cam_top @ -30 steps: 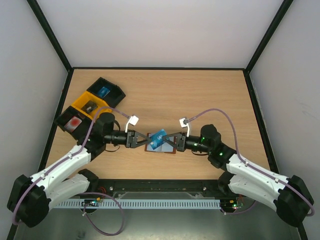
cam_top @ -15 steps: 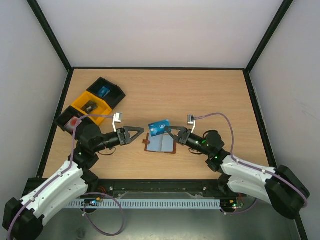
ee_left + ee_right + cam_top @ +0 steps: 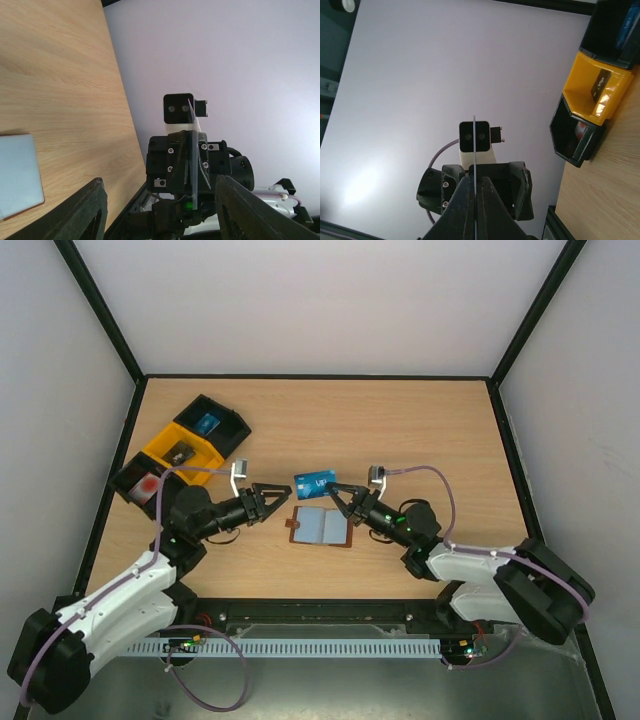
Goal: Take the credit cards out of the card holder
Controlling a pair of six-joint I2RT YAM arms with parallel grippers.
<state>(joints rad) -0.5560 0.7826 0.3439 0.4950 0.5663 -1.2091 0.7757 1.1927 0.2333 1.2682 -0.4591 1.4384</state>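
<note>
The left gripper [image 3: 278, 498] is partly open and empty, aimed at the card [image 3: 314, 482]. This looks like a hand-over, so it should close squarely on the card's free left end before the right lets go. The card is lifted off the open holder [image 3: 322, 528], its right end pinched in the right gripper [image 3: 336, 492], just beyond the left fingertips.

Arms: white moulded link shells on left arm [image 3: 115, 595] and right arm [image 3: 480, 565]; black joint housings, green LEDs [image 3: 405, 520] lit. Lilac cable [image 3: 195, 469] runs along each to a white wrist camera block [image 3: 240, 472]. Black gripper fingers [image 3: 85, 210]; silver screw heads [image 3: 171, 150], probably hex.
</note>
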